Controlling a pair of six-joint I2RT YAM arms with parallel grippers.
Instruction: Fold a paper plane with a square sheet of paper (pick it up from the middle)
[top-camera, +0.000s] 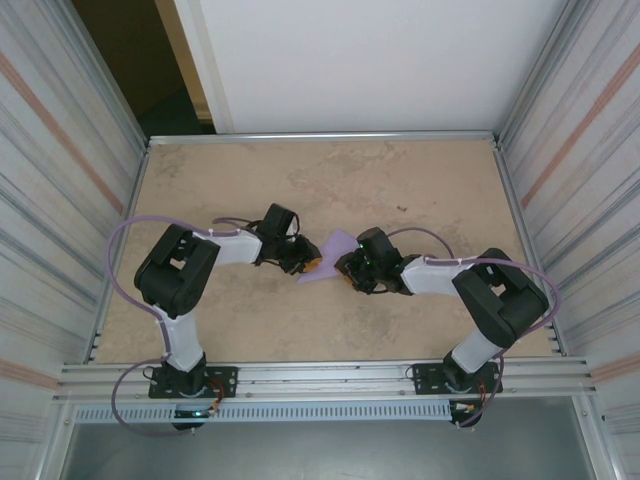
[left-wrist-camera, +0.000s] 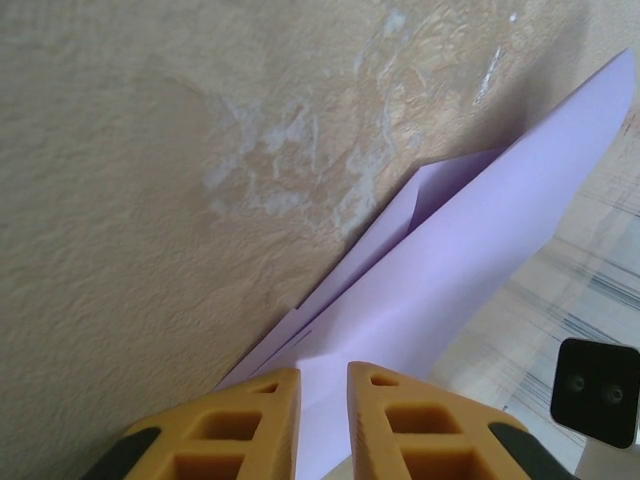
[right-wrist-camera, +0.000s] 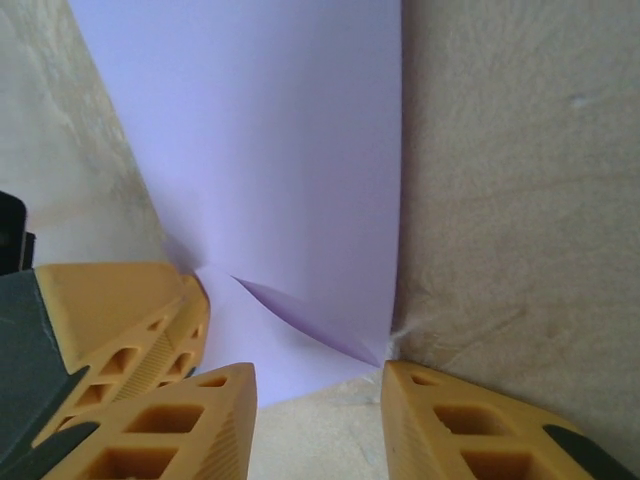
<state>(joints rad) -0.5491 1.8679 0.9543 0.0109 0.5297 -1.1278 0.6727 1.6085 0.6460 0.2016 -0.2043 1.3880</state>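
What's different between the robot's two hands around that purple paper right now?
The left hand has its fingers almost together with the paper between them, seemingly pinching it; the right hand holds its fingers wider apart, the paper's edge just at their gap. The left hand comes at the paper from the left, the right hand from the right. Both have yellow fingers and meet at the same paper.
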